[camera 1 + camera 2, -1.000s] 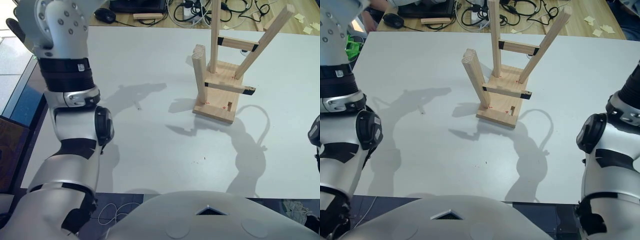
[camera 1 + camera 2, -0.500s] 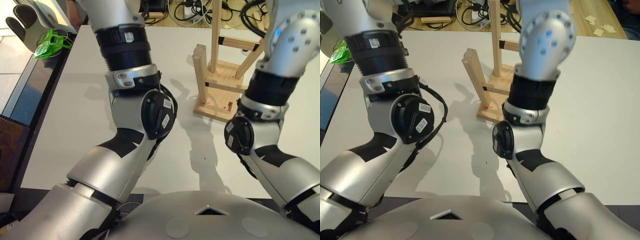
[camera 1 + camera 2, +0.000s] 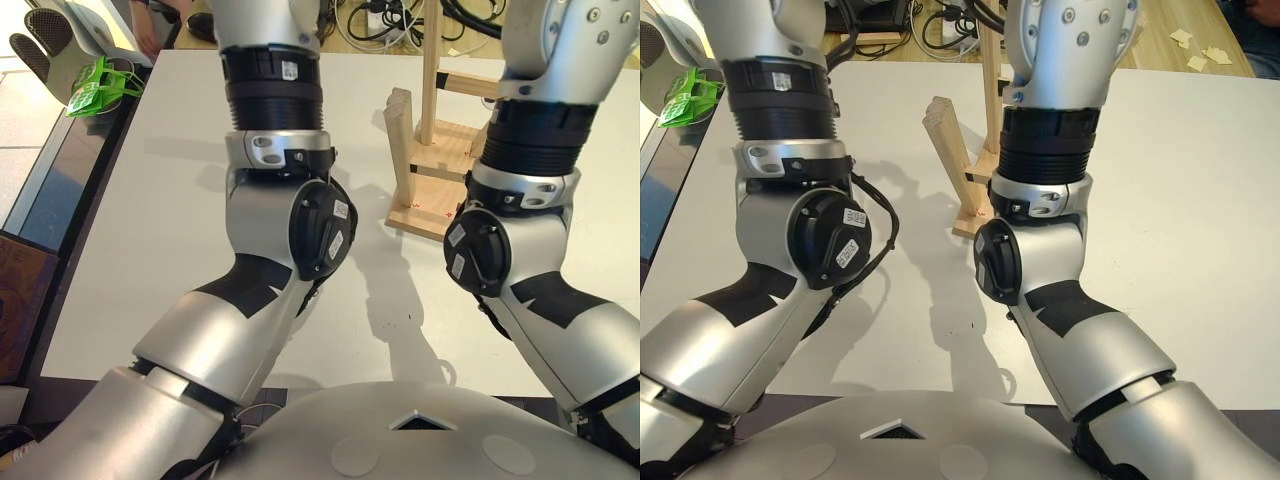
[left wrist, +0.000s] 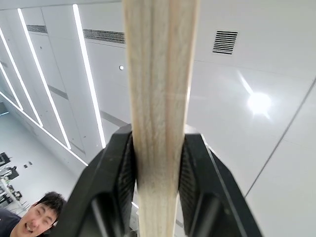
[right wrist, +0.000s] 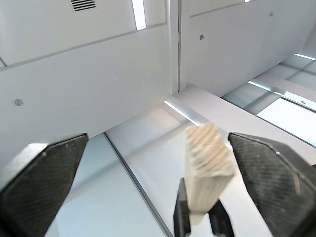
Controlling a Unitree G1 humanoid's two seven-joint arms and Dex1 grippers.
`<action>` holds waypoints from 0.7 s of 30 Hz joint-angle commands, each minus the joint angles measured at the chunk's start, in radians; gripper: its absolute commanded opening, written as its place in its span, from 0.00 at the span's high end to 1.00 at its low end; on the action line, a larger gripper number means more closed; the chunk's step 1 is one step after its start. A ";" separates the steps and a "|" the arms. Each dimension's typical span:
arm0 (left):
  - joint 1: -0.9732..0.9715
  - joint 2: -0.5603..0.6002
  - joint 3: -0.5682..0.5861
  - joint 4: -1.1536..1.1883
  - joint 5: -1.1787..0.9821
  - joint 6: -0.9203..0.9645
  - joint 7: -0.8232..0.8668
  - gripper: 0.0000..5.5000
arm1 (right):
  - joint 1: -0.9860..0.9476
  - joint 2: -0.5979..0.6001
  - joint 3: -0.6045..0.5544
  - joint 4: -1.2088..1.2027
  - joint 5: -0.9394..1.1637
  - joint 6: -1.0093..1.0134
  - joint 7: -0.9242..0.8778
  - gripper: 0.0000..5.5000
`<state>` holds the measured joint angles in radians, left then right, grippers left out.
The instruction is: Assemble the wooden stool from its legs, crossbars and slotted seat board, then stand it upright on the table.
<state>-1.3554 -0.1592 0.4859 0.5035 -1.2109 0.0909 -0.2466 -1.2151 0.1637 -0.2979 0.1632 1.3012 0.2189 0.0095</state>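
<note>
The right arm hides half of the upturned stool [image 3: 425, 205] on the bench [image 3: 180, 200]; two of its legs show plainly. The left end effector [image 4: 159, 163] is clenched on one wooden leg [image 4: 160, 74], while the right end effector [image 5: 158, 182] gapes.

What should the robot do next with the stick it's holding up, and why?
Probably bring the open right gripper in around the wooden piece and close. The left gripper alone clamps it, and its end sits between the right fingers, farther off.
</note>
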 commanded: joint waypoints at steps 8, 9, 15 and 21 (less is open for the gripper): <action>-0.238 -0.095 0.079 0.536 0.029 -0.100 -0.290 0.82 | -0.063 0.119 0.010 0.022 0.032 -0.046 -0.008 0.28; -0.248 -0.095 0.088 0.565 0.033 -0.107 -0.304 0.82 | -0.064 0.118 0.009 0.024 0.030 -0.051 -0.007 0.31; -0.285 -0.095 0.132 0.680 0.061 -0.133 -0.359 0.82 | -0.069 0.105 0.001 0.044 0.013 -0.082 -0.001 0.46; -0.297 -0.093 0.171 0.716 0.084 -0.129 -0.382 0.82 | -0.091 0.066 -0.020 0.093 -0.009 -0.108 0.016 0.65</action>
<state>-1.6420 -0.1680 0.6496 1.1746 -1.1542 -0.0531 -0.6471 -1.2151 0.1621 -0.3344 0.2749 1.2990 0.1071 -0.0132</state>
